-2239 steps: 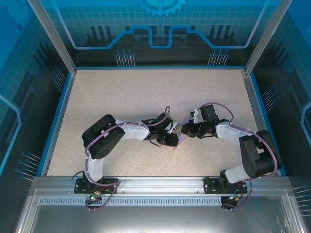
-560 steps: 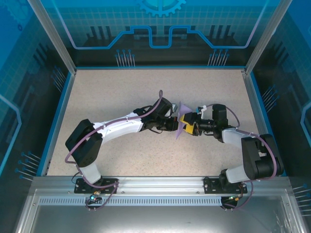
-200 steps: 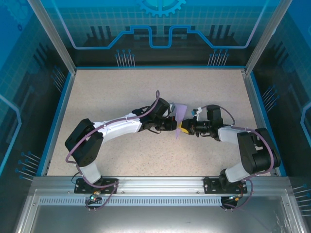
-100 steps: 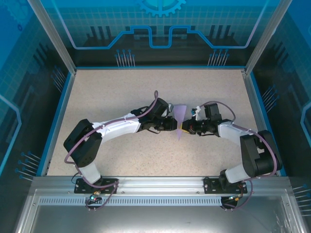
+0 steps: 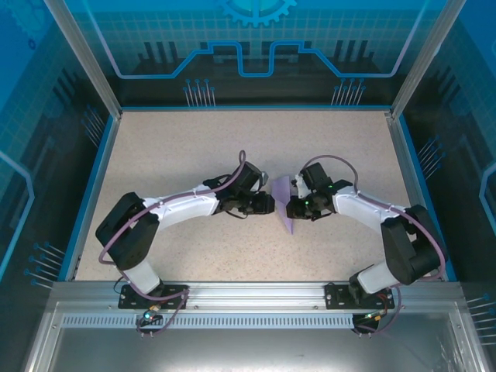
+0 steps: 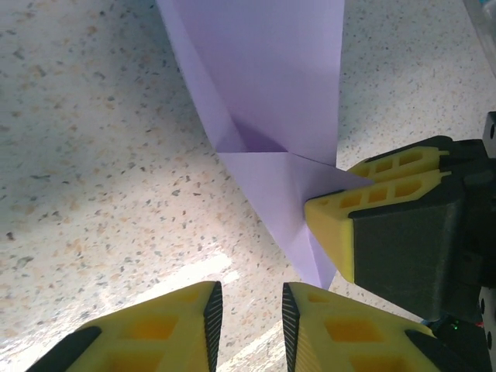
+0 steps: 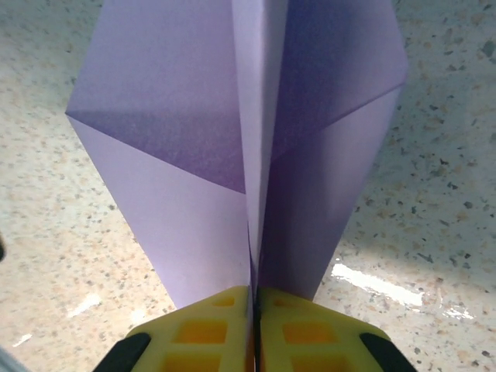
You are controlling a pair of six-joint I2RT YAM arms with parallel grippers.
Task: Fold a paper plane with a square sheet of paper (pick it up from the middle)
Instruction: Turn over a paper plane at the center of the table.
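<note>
Pinching the paper plane [image 7: 194,155], the right hand [image 7: 254,310] hides its gripped edge; left hand [image 6: 246,310] slightly parted, empty.

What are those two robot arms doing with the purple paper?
They are folding it into a paper plane. The purple paper already has creases and a pointed shape. The right gripper is shut on its middle fold and holds it over the middle of the table. The left gripper is right next to the paper, its fingers a little apart and holding nothing.
</note>
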